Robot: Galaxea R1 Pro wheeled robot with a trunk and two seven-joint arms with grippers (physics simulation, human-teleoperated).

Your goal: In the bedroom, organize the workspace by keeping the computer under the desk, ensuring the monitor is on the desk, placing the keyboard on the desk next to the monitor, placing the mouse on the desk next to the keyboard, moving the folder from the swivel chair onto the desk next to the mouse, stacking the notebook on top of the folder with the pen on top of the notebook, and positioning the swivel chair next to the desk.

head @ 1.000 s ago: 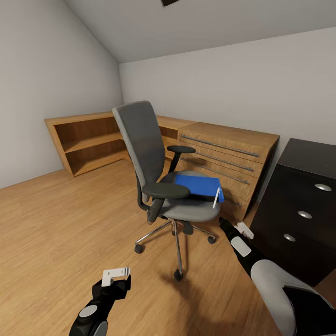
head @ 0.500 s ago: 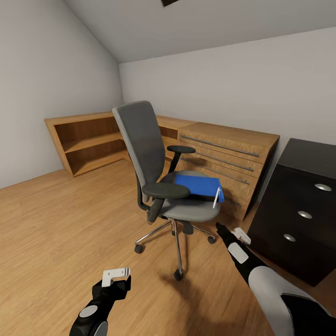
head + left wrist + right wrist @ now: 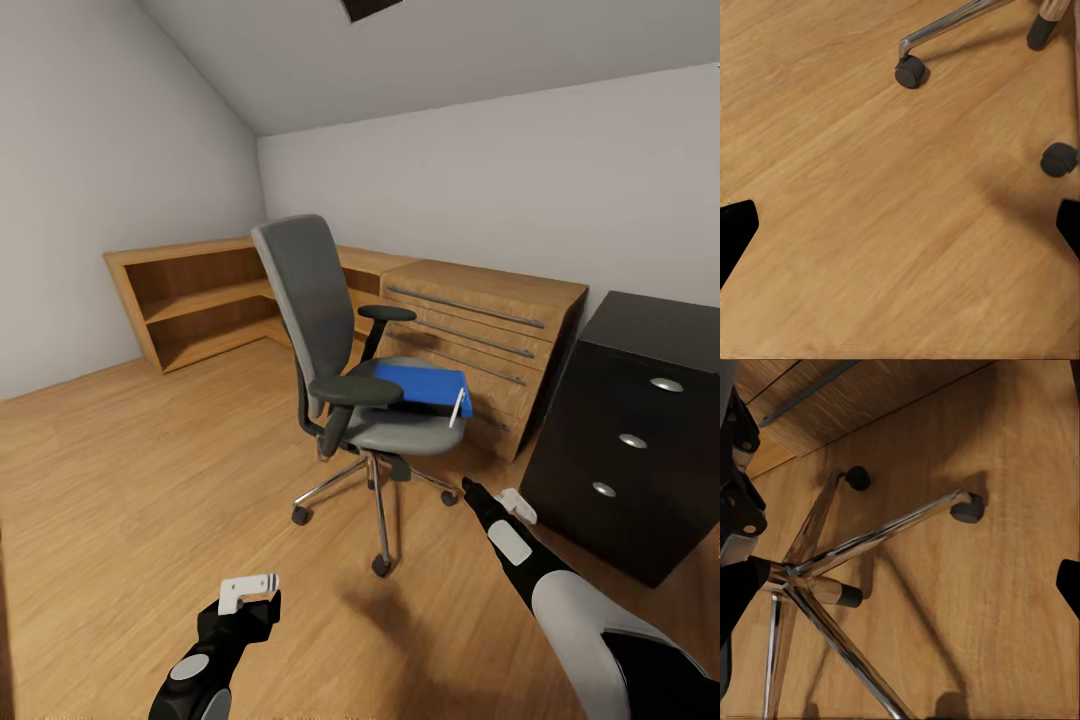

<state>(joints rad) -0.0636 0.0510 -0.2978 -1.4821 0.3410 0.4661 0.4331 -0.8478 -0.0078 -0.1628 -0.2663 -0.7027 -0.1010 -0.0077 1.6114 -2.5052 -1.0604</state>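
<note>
The swivel chair point(image 3: 345, 330) stands mid-room on its chrome base point(image 3: 802, 574), side-on to me, grey back on the left. On its seat lies the blue folder point(image 3: 420, 385), and the white pen point(image 3: 458, 406) leans at the folder's right edge. My right gripper point(image 3: 468, 487) hovers low beside the chair's base, below the seat's right side; its fingers point(image 3: 736, 589) stand wide apart. Well short of the chair, my left gripper point(image 3: 246, 592) hangs over bare floor, fingers point(image 3: 735, 232) spread open. Desk, computer, monitor, keyboard, mouse and notebook are out of view.
Light wooden low shelving point(image 3: 190, 300) runs along the far wall into a wooden drawer unit point(image 3: 480, 320) just behind the chair. A black drawer cabinet point(image 3: 630, 440) stands close on the right. Chair casters point(image 3: 910, 71) sit near my left gripper. Open wooden floor point(image 3: 120, 480) lies to the left.
The whole view has shifted: the chair and furniture look slightly farther away, so the camera moved. My right gripper stayed about where it was; both stay open.
</note>
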